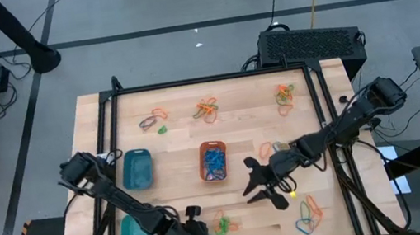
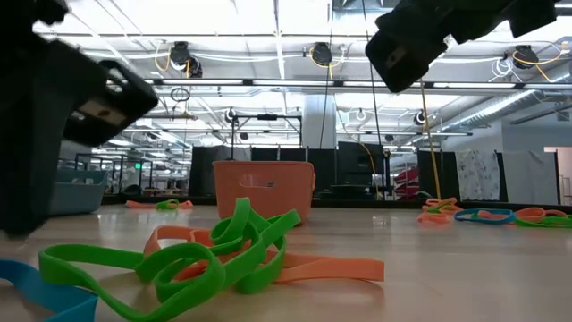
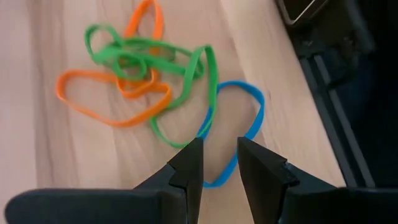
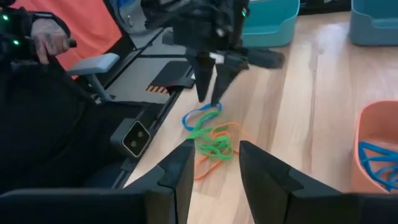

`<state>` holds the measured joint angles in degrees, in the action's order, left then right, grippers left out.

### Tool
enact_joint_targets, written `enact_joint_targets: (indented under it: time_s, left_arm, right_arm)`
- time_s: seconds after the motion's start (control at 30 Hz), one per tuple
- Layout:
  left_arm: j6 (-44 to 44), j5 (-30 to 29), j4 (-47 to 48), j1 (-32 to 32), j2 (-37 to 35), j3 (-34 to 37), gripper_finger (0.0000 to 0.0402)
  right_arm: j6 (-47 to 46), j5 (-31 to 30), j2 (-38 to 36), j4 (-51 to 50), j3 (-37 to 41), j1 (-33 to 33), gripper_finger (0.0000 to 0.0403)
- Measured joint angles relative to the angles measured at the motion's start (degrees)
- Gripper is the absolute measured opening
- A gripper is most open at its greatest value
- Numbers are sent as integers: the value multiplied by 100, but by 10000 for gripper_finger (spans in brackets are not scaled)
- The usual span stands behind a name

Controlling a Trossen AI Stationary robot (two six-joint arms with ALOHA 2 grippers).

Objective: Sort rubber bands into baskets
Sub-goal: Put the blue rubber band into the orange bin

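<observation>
Rubber bands (image 3: 143, 81): tangled green, orange, blue loops; left end effector (image 3: 219, 163) apart above, seemingly empty.

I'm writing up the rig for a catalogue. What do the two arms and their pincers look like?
Both arms are black and jointed. The left pincer has two dark, wedge-shaped fingers tapering to narrow tips; the right pincer has matching dark angular fingers. No coloured markings show on either.

No legible text, label, brand, number or sign is found in any view. The orange rounded-rectangular plastic basket (image 2: 264, 188) carries a faint pale mark on its front wall in the low view; it is too blurred to read.
</observation>
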<state>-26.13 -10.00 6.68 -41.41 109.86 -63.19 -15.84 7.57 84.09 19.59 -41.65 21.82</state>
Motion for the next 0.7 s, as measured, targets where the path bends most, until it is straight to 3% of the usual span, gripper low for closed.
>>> enact_joint_targets:
  time_s: [0.7]
  left_arm:
    - [-35, -45, 259, 28, 42, -1, 105]
  right_arm:
    - [151, -40, 0, 6, 0, -11, 118]
